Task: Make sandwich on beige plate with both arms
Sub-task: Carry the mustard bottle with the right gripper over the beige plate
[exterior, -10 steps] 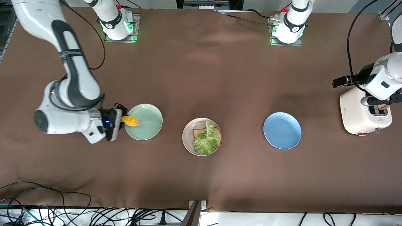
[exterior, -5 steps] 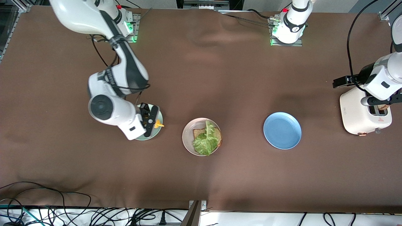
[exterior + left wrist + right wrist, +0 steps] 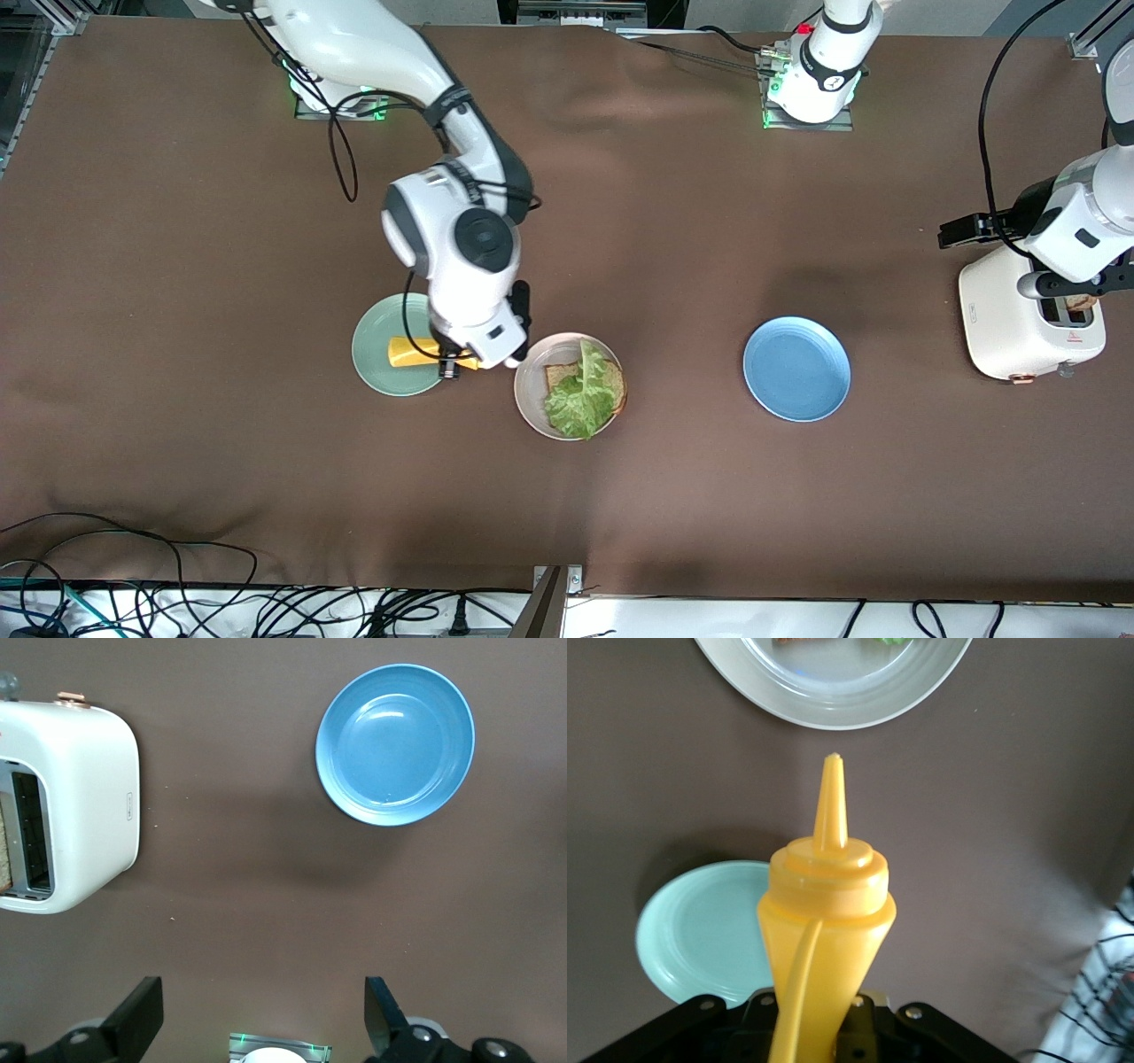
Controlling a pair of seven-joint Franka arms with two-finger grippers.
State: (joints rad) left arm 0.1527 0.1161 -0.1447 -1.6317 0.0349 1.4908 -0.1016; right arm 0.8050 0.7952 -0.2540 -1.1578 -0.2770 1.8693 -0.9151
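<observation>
Right tool [image 3: 456, 361] pinches yellow bottle [image 3: 824, 930] lying level (nozzle toward beige plate [image 3: 530, 403]); left tool [image 3: 266, 1014] spread.

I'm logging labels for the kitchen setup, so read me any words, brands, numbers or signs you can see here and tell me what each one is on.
No text here can be read.
Toaster: a small mark on its side and a red warning sign by the slots, too small to read.
Arm bases at the top of the front view: dark lettering, too small to read.
Yellow squeeze bottle, beige plate, mint green plate and blue plate: no markings.

Small label on the white toaster [image 3: 1028, 323] (too small to read), no other legible text
</observation>
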